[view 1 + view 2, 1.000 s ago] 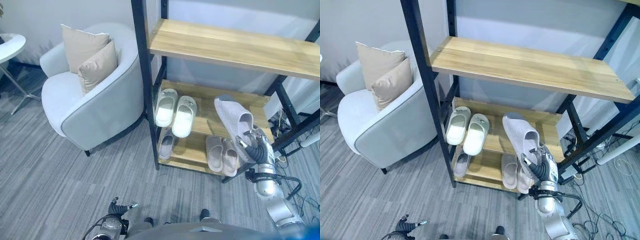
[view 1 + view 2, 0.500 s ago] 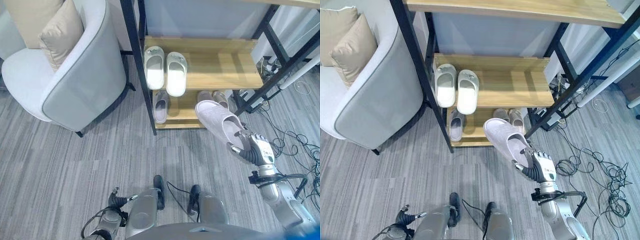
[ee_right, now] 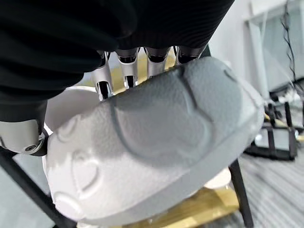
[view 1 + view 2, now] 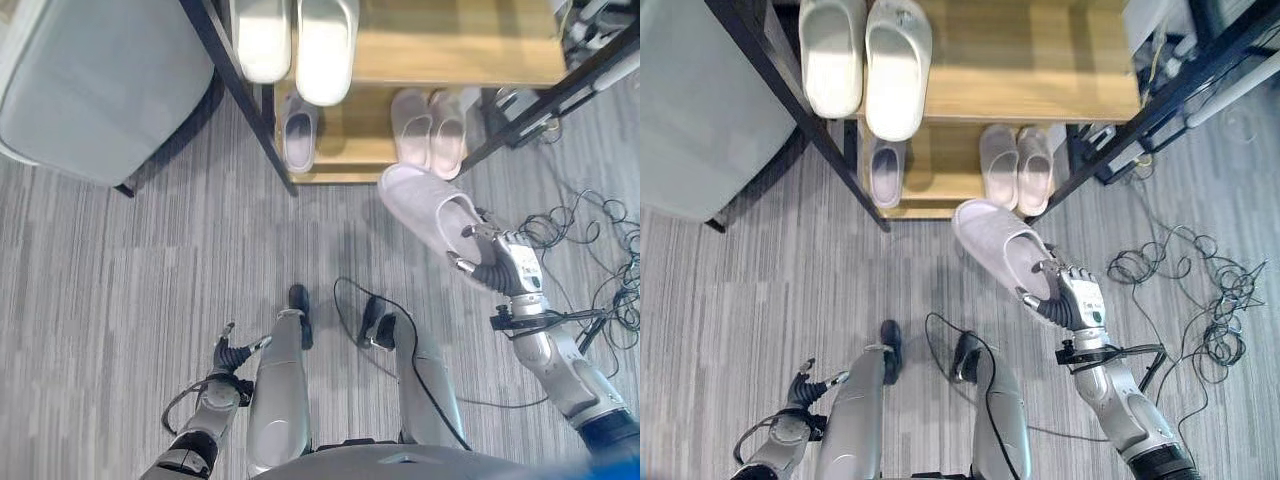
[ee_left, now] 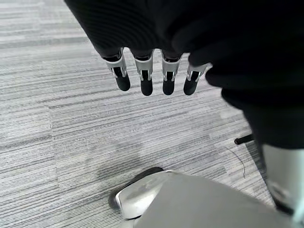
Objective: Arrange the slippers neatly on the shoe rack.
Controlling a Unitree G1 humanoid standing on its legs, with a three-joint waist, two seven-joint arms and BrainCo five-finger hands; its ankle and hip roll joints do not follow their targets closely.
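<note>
My right hand [image 4: 502,268] is shut on a pale grey slipper [image 4: 427,212], held above the floor just in front of the shoe rack [image 4: 455,62]. In the right wrist view the slipper's sole [image 3: 156,142] lies against my curled fingers [image 3: 127,71]. A white pair [image 4: 295,40] sits on the rack's middle shelf. On the bottom shelf lie a single grey slipper [image 4: 298,138] at the left and a beige pair [image 4: 430,128] at the right. My left hand [image 4: 232,354] hangs low by my side, its fingers [image 5: 145,78] straight over bare floor.
A light grey armchair [image 4: 90,90] stands left of the rack, close to its black post [image 4: 232,85]. Loose cables [image 4: 1200,300] lie on the grey plank floor to the right, beside the rack's right leg [image 4: 560,95].
The camera has tipped downward, so the whole picture shifted. The right hand has kept the grey slipper and now holds it lower, before the bottom shelf instead of beside the middle one.
</note>
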